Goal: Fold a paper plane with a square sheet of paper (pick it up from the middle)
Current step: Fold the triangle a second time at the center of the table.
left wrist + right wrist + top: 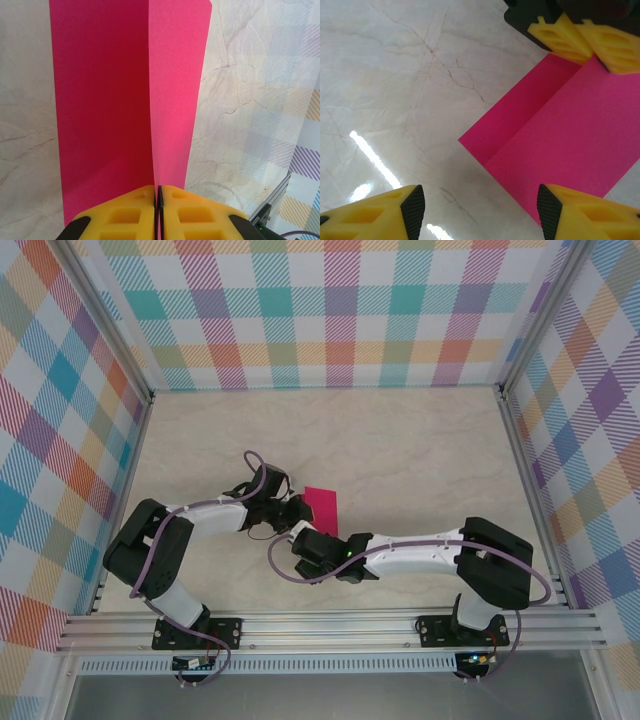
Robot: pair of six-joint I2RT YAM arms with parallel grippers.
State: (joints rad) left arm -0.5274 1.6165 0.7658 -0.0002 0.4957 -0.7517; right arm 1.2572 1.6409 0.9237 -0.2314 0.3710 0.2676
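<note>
Left wrist view: the left hand [158, 192] was closed on the sheet [125, 100], pinching it at its centre crease, low over the worktop [240, 100]. The right hand [480, 210] hovered part-open and empty at the sheet's near end. Probable risk: the thin pinch could slip or tear, and an off-line press could skew the fold.

Bare worktop [395, 100] lies open beside the right pincer [480, 212]. Ahead of it, the left pincer [580, 37], clamped on the paper [560, 130], blocks passage.
</note>
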